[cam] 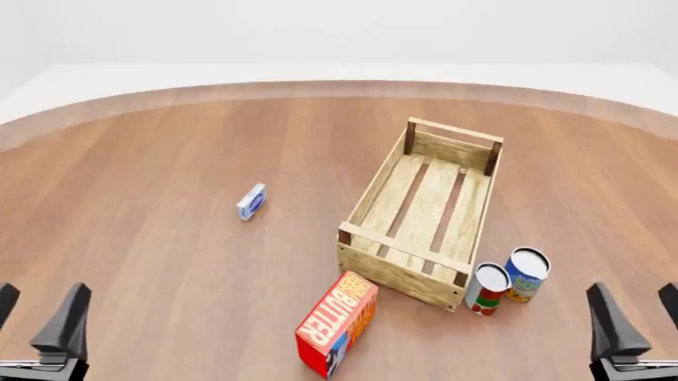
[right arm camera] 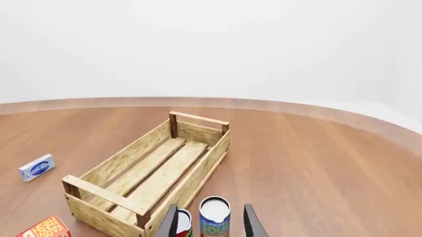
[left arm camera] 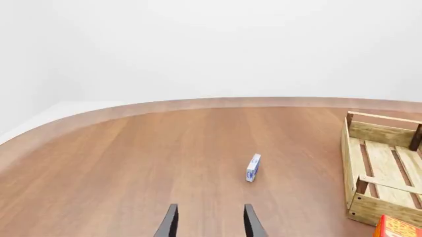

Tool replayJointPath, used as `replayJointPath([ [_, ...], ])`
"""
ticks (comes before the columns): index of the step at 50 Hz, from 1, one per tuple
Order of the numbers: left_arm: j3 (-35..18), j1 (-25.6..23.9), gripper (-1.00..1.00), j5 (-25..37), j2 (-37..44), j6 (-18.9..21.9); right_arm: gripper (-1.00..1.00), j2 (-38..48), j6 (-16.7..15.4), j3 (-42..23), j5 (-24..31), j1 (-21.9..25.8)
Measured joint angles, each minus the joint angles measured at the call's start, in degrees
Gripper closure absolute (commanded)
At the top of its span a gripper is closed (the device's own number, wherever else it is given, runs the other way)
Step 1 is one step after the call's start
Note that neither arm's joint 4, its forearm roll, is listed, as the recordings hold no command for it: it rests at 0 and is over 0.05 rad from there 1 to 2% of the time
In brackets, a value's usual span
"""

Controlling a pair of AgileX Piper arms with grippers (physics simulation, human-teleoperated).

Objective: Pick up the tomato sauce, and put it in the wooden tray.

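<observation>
The tomato sauce (cam: 487, 289) is a small red, white and green can standing upright by the near right corner of the wooden tray (cam: 394, 275). In the right wrist view the tomato sauce (right arm camera: 183, 223) is partly behind one finger, close to the tray (right arm camera: 195, 180). My right gripper (cam: 639, 314) hovers open near the table's front edge, to the right of the can, with nothing between its fingers. My left gripper (cam: 38, 314) is open and empty at the front left, far from the can. The tray's end (left arm camera: 347, 165) shows in the left wrist view.
A blue-and-yellow can (cam: 526, 275) stands right beside the tomato sauce, on its right. A red butter box (cam: 337, 324) stands in front of the tray's near left corner. A small blue-and-white box (cam: 251, 202) sits left of the tray.
</observation>
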Motion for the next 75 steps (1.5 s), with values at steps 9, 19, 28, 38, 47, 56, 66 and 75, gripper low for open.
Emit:
replayJointPath([
  [9, -0.10, 0.00, -1.00, -0.04, 0.17, 0.00, -1.00, 0.38, -0.21, -0.62, 0.50, 0.56],
  [19, -0.14, 0.00, -1.00, -0.06, 0.25, 0.00, -1.00, 1.73, -0.65, -1.71, 0.97, 1.80],
  [28, -0.16, 0.00, -1.00, -0.07, 0.27, 0.00, -1.00, 3.92, -1.31, -3.29, 1.58, 3.59],
  [38, -0.16, 0.00, -1.00, -0.07, 0.28, 0.00, -1.00, 7.10, -1.77, -4.30, 1.64, 5.50],
  [47, -0.16, 0.00, -1.00, -0.07, 0.29, 0.00, -1.00, 10.39, -2.03, -4.36, 0.74, 6.93],
  [56, -0.16, 0.00, -1.00, -0.07, 0.29, 0.00, -1.00, 13.88, -2.27, -3.98, -0.62, 7.58],
  [66, -0.17, 0.00, -1.00, -0.07, 0.29, 0.00, -1.00, 18.10, -2.18, -3.39, -2.76, 8.44],
  [75, -0.17, 0.00, -1.00, -0.07, 0.29, 0.00, -1.00, 22.53, -1.59, -2.92, -5.34, 9.14],
])
